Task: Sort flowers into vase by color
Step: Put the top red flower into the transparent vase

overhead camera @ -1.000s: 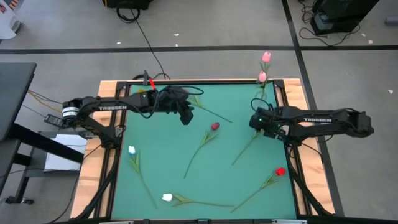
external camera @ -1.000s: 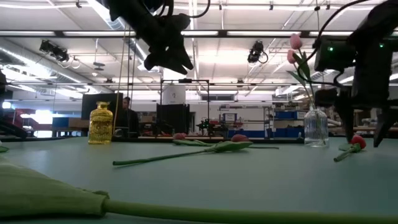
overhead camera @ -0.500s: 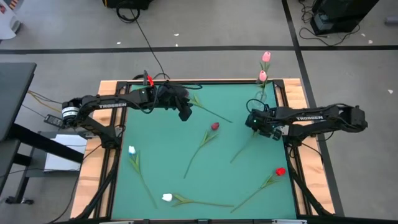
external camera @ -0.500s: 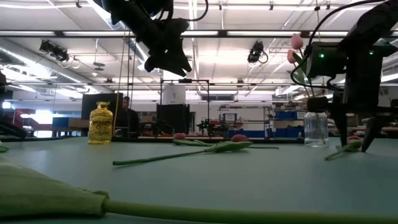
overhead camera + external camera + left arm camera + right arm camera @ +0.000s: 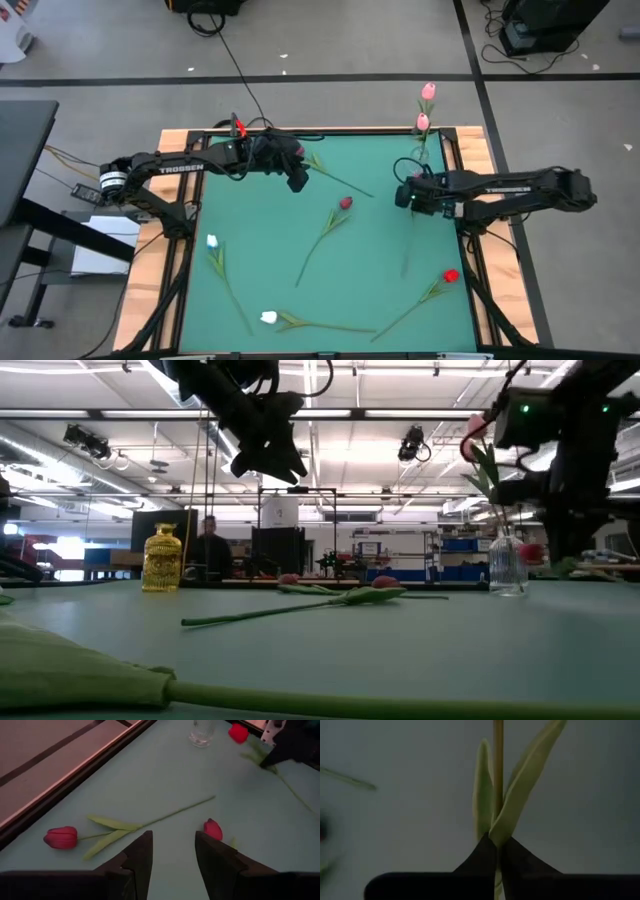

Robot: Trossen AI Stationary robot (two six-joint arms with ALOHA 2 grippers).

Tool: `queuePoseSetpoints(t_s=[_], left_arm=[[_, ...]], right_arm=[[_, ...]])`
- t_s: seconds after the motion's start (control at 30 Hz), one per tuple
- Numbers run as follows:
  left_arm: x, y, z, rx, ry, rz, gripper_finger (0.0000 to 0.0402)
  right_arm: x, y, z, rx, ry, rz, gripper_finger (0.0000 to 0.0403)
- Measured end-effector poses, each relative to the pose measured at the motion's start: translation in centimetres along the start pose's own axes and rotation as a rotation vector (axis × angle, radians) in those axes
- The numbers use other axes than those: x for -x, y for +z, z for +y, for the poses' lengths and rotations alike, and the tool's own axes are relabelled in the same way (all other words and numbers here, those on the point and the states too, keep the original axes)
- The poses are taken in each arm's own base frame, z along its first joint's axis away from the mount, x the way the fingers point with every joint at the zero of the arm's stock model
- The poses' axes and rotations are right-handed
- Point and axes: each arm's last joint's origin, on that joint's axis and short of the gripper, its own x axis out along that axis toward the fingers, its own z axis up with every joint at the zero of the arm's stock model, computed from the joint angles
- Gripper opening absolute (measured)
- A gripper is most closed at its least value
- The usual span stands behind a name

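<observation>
R gripper (image 5: pixel 498 851) clamped on a tulip stem (image 5: pixel 408 240), just in front of the clear vase (image 5: pixel 508 566), which holds 2 pink tulips (image 5: pixel 428 92). L gripper (image 5: pixel 173 851) hovers over mat left of vase, fingers apart, nothing in them. Other tulips lie on green mat (image 5: pixel 260 250) nearer the front edge.

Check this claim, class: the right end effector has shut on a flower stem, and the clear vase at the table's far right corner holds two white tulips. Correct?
Not quite. The high view shows the clear vase holding two pink tulips, not white. The right end effector is indeed shut on a flower stem.
</observation>
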Motion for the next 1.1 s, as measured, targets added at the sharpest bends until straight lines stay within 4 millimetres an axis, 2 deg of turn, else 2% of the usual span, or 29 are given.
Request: queuePoseSetpoints(t_s=[0.1, 0.27, 0.5, 0.77, 0.97, 1.1], left_arm=[[0.0, 0.0, 0.0, 0.021, -0.001, 0.0, 0.0153], [0.0, 0.0, -0.1, 0.06, -0.003, 0.0, 0.0153], [0.1, -0.1, -0.6, 0.095, -0.017, 0.001, 0.0153], [0.1, -0.1, -0.8, 0.107, -0.027, -0.011, 0.0153], [0.1, 0.0, -0.8, 0.108, -0.027, -0.013, 0.0153], [0.1, -0.1, -0.8, 0.103, -0.027, -0.012, 0.0153]], right_arm=[[1.8, 0.4, -0.8, -0.019, -0.043, -0.101, 0.0013], [3.5, 1.1, -1.3, -0.094, 0.036, -0.254, 0.0013], [5.9, 2.3, -1.7, -0.09, 0.045, -0.537, 0.0013], [8.9, 4.0, -0.8, 0.099, -0.005, -0.879, 0.0013], [11.9, 5.2, -0.1, 0.138, -0.051, -1.097, 0.0013], [13.6, 5.8, 1.1, 0.17, -0.058, -1.182, 0.0013]])
